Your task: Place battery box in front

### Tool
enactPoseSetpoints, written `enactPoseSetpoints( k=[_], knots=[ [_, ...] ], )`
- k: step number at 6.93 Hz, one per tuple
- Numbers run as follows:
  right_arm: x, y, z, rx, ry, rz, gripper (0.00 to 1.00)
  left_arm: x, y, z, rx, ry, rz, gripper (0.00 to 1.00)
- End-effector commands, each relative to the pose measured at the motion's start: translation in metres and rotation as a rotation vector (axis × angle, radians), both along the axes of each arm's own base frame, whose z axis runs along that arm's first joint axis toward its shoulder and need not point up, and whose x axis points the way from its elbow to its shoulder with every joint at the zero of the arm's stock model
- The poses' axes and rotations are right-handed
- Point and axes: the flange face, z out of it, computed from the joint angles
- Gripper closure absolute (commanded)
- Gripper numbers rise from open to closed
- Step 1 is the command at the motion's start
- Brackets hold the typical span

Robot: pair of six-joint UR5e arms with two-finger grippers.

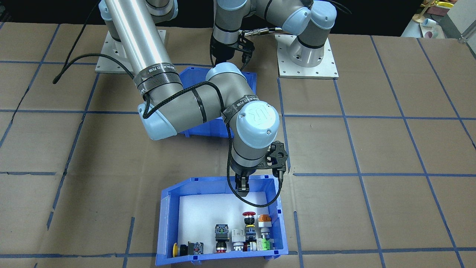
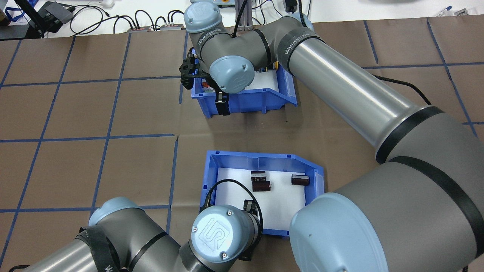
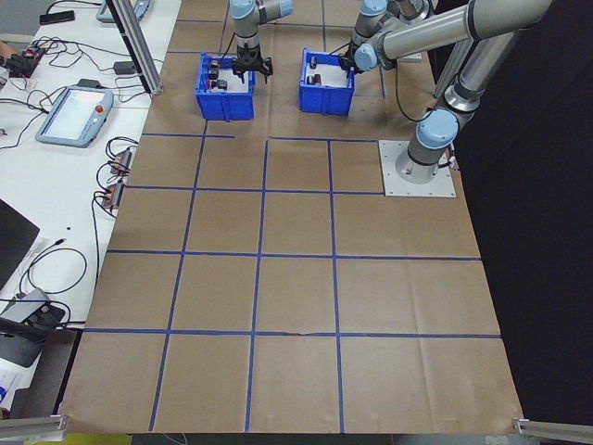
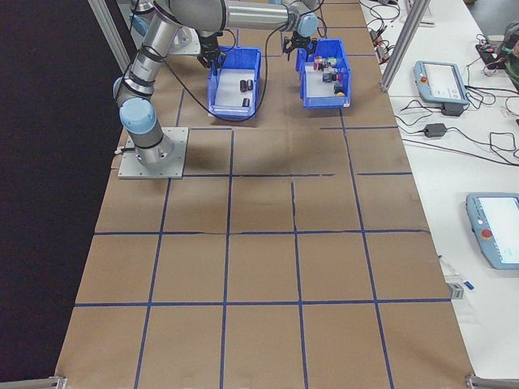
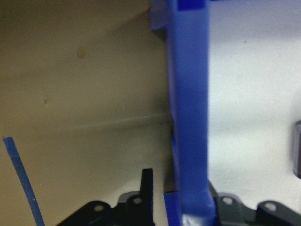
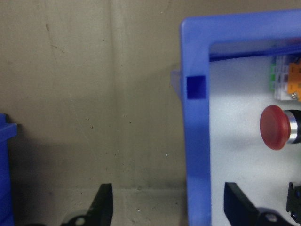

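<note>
- The battery box (image 2: pixel 314 170) sits on the brown-paper worktop (image 2: pixel 75 113), on the robot's side of the switch bin (image 2: pixel 280 96); a strip of bare worktop lies between the two blue bins.
- Three dark cylinders (image 2: pixel 261 186) lie on the white foam lining of the battery box — two close together, one apart toward the sloped end.
- The left gripper (image 5: pixel 188 209) is at the battery box wall nearest the robot. In the left wrist view one blue wall (image 5: pixel 188 117) runs between its jaws, with one finger (image 5: pixel 147 188) on the outer side. Whether the jaws press the wall cannot be told.
- The right gripper (image 6: pixel 167 207) is at the near rim of the switch bin. Its jaws are spread, one finger (image 6: pixel 104 202) outside the wall and the other (image 6: pixel 237 205) inside over the foam, neither touching the wall.
- The switch bin holds push-button switches, among them a red mushroom button (image 6: pixel 275 127) and an orange-capped one (image 1: pixel 264 219), grouped at the end farthest from the battery box.
</note>
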Motion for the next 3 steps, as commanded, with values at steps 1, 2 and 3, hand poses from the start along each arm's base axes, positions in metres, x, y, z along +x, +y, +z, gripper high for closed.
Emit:
enactPoseSetpoints(
  k=[1,2,3],
  knots=[
    [-0.013,-0.005,0.007,-0.035,0.069,-0.003,0.75,0.005,-0.003,0.02,-0.053,-0.008,0.002,1.0],
    [-0.013,-0.008,0.013,-0.053,0.076,0.003,0.91,0.013,-0.005,0.033,-0.071,-0.013,0.007,1.0],
    [-0.015,-0.011,0.029,-0.083,0.069,0.006,0.95,0.03,-0.012,0.044,-0.066,-0.047,0.0,1.0]
  ],
)
